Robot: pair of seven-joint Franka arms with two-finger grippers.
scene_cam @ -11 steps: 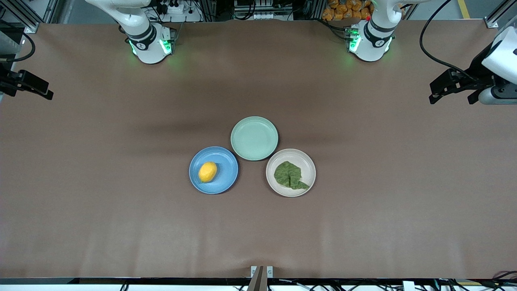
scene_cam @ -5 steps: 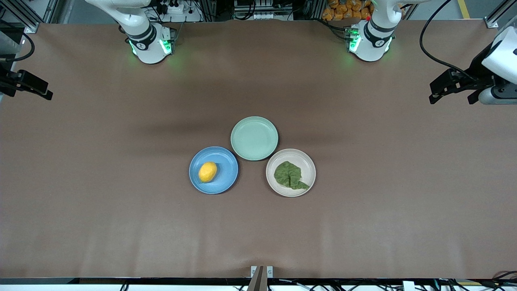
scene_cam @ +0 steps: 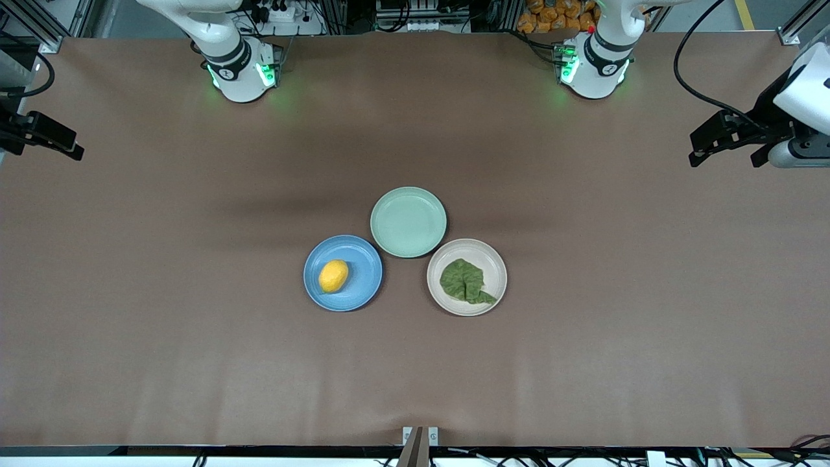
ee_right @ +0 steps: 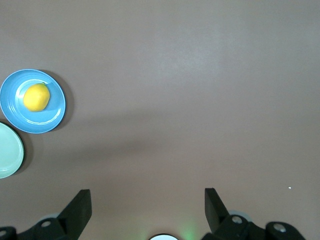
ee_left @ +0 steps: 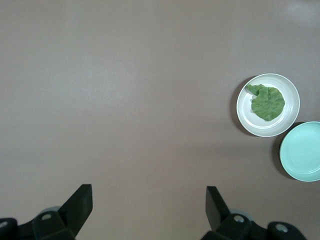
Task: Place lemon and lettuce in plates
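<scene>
The lemon [scene_cam: 333,275] lies in the blue plate [scene_cam: 363,259]; both also show in the right wrist view, lemon [ee_right: 36,97] and plate [ee_right: 55,112]. The lettuce [scene_cam: 463,280] lies in the beige plate [scene_cam: 496,263]; both also show in the left wrist view, lettuce [ee_left: 268,101] and plate [ee_left: 292,112]. My left gripper [scene_cam: 723,155] is open and empty, high over the left arm's end of the table, with only bare table between its fingers [ee_left: 149,200]. My right gripper [scene_cam: 52,150] is open and empty over the right arm's end [ee_right: 148,202].
An empty mint-green plate [scene_cam: 408,222] sits just farther from the front camera than the other two, touching or nearly touching both. The brown table top [scene_cam: 194,363] stretches wide around the three plates.
The right gripper has stayed where it was. The plates, lemon, lettuce and left gripper have not moved.
</scene>
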